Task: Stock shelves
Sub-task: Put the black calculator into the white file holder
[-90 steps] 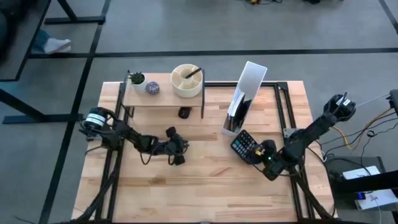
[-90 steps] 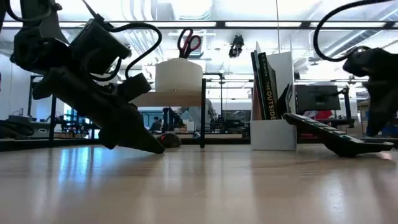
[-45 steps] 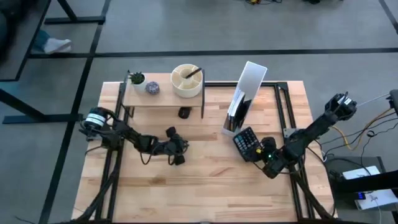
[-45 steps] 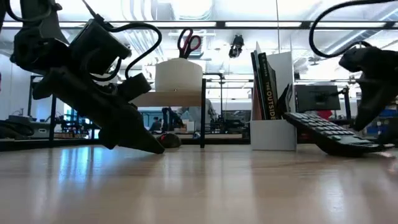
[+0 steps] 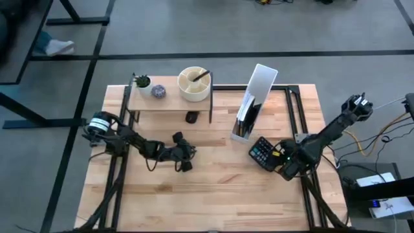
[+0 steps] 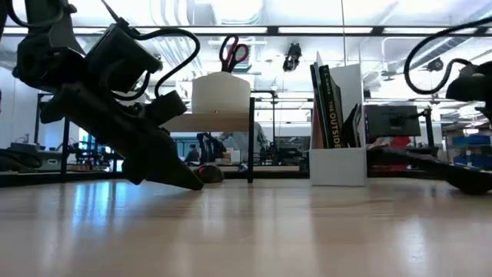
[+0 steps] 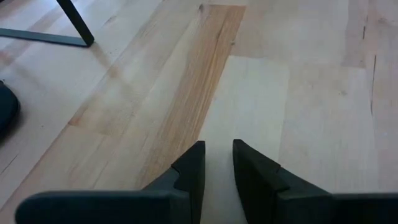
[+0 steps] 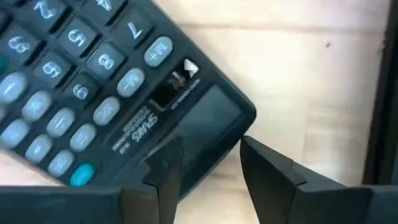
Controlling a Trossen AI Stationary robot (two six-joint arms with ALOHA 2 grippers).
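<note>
The shelves (image 5: 169, 103) stand at the table's far left, a light-wood board on thin black legs. A black calculator (image 5: 263, 153) hangs just off the tabletop at the right, in front of the white file holder (image 5: 257, 90). My right gripper (image 5: 278, 158) is shut on its display end. My left gripper (image 5: 186, 163) is shut at the table's middle left. Its fingertips (image 6: 192, 183) are down at the tabletop with nothing between them. My right gripper has the calculator by its display end (image 8: 186, 143), near one corner. It comes in low from the table's right. One finger (image 8: 165, 168) lies over the face beside the display; how the other finger (image 8: 267, 171) meets it does not show. The calculator (image 6: 400, 156) juts out almost level, clear of the table.
On the shelf board stand a small potted plant (image 5: 142, 82), a grey ball (image 5: 158, 91) and a white bowl (image 5: 194, 84) holding scissors. A small black object (image 5: 191, 118) lies under the shelf. The file holder holds books (image 6: 330, 108). Bare wood spreads across the table's near half.
My right gripper has drawn back a little toward the table's right edge, taking the calculator along. The calculator, which stood gently tilted with its free end a little raised, has tipped down slightly to almost level.
</note>
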